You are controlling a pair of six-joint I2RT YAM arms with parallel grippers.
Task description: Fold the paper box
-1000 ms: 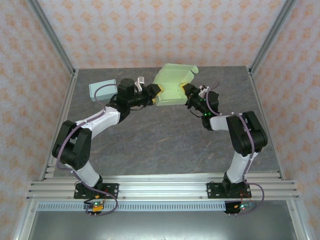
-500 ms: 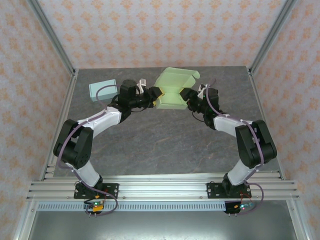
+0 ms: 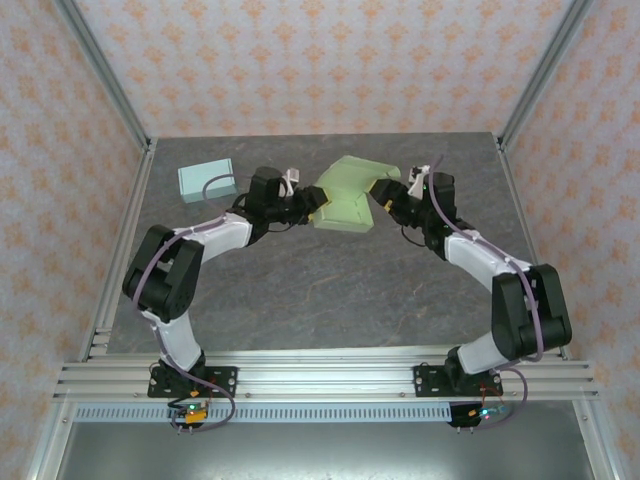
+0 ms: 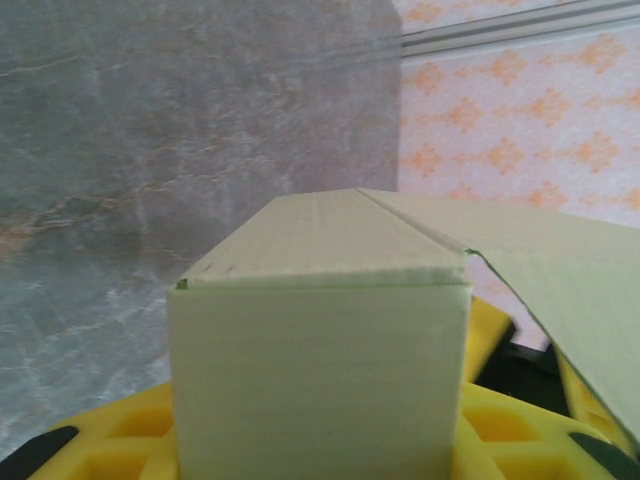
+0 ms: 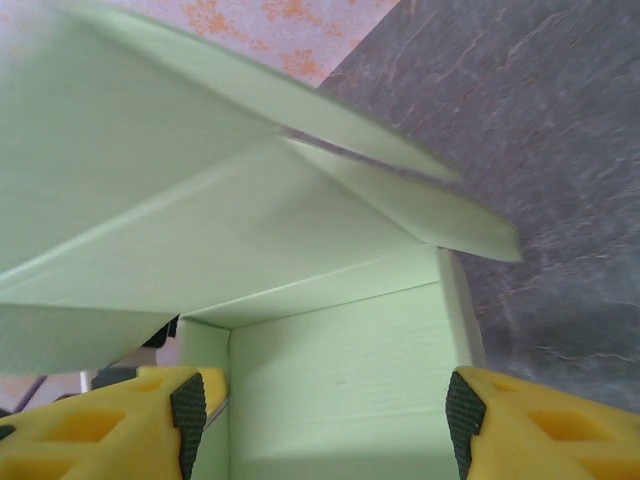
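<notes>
The pale green paper box (image 3: 345, 200) is held above the back middle of the table, its lid flap standing open behind the body. My left gripper (image 3: 312, 204) holds the box's left end. In the left wrist view, a box wall (image 4: 320, 370) is wedged between the yellow fingers (image 4: 130, 440). My right gripper (image 3: 385, 203) sits at the box's right end with its jaws open. In the right wrist view, the black pads (image 5: 187, 420) stand on either side of the box's end panel (image 5: 335, 380), and the lid flap (image 5: 200, 150) slopes overhead.
A small teal box (image 3: 205, 181) lies at the back left of the grey marbled table (image 3: 330, 290). Aluminium frame posts (image 3: 110, 80) and patterned walls close in the sides and back. A rail (image 3: 320, 378) runs along the near edge.
The right gripper's jaws have widened and let go of the box's right end. The box has come down lower. The right arm's elbow has swung outward.
</notes>
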